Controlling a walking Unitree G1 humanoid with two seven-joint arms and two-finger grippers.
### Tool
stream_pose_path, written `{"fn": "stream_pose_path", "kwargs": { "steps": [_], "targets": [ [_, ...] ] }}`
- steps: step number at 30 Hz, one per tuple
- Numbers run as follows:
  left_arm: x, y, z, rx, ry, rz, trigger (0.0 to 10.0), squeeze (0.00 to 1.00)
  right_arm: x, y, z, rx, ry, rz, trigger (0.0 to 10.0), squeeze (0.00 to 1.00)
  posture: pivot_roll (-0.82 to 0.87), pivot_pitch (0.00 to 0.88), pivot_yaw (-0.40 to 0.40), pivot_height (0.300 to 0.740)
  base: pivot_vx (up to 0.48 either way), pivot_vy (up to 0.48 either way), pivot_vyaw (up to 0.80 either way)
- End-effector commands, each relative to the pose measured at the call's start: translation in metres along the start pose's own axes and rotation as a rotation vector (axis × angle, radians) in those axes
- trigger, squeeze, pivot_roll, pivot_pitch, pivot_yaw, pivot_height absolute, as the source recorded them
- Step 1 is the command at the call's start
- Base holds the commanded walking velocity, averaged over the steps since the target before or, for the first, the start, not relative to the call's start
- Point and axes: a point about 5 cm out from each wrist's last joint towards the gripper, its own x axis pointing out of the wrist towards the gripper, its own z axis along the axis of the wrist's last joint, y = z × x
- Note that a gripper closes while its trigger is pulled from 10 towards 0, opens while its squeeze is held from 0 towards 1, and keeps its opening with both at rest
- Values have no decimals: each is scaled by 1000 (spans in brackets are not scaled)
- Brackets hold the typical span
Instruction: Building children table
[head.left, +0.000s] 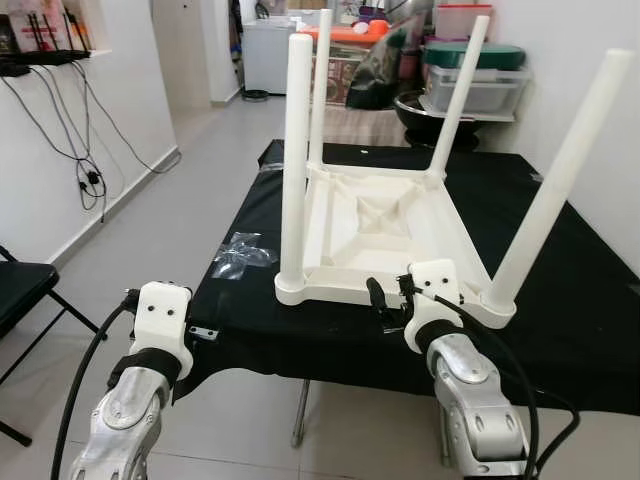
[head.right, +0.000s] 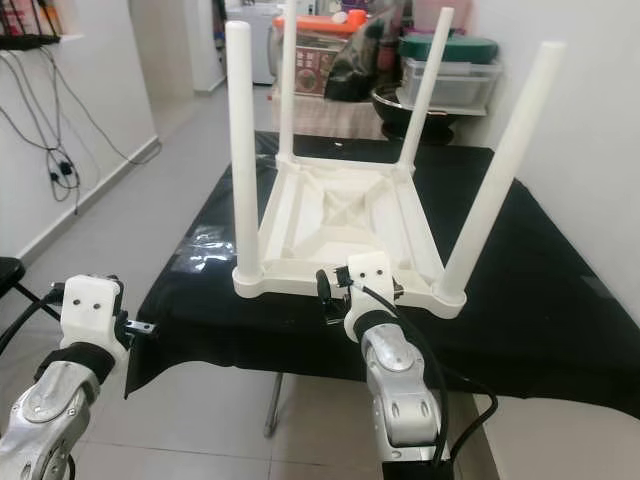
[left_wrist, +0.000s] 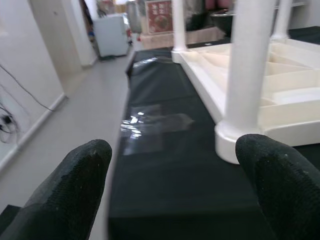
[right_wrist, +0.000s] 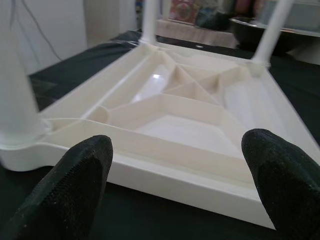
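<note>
Fingers (right_wrist: 85, 185) of our right gripper (right_wrist: 175, 185) stand wide apart, facing the near rim of the upturned children's table (head.left: 370, 225); our left gripper (left_wrist: 175, 190) likewise gapes, low beside the near-left leg (head.left: 294, 160). That white table lies top-down on the black-draped bench (head.left: 590, 300), all four legs up. We judge the risk is tipping: a shove at the rim could slide it on the slick cloth or topple it. Clear tape is stuck to the cloth nearby. Around us are a tiled floor, dangling cables (head.left: 85, 150) and stacked storage boxes (head.left: 475, 75).
</note>
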Motion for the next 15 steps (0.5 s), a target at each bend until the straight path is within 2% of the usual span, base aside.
{"fn": "stream_pose_path", "kwargs": {
  "steps": [1,3,6,12,15],
  "targets": [
    [1,-3,-9,-65,46,-16,10000,0,2,-4,-8,3,46,-20,10000,0,25,13,-28,740,0,0,-800],
    [0,-5,-13,-112,60,-28,10000,0,3,-6,-11,8,64,-41,10000,0,33,13,-32,740,0,0,-800],
    [1,-5,-16,-131,65,-31,10000,0,4,-9,-13,18,69,-58,10000,0,41,9,-41,740,0,0,-800],
    [8,-8,-12,-108,38,-63,10000,0,8,-11,-9,12,49,-71,10000,0,36,7,-43,740,0,0,0],
    [9,-8,-10,-86,26,-68,10000,0,9,-11,-11,17,68,-67,10000,0,37,5,-41,740,0,0,-800]
  ]
}}
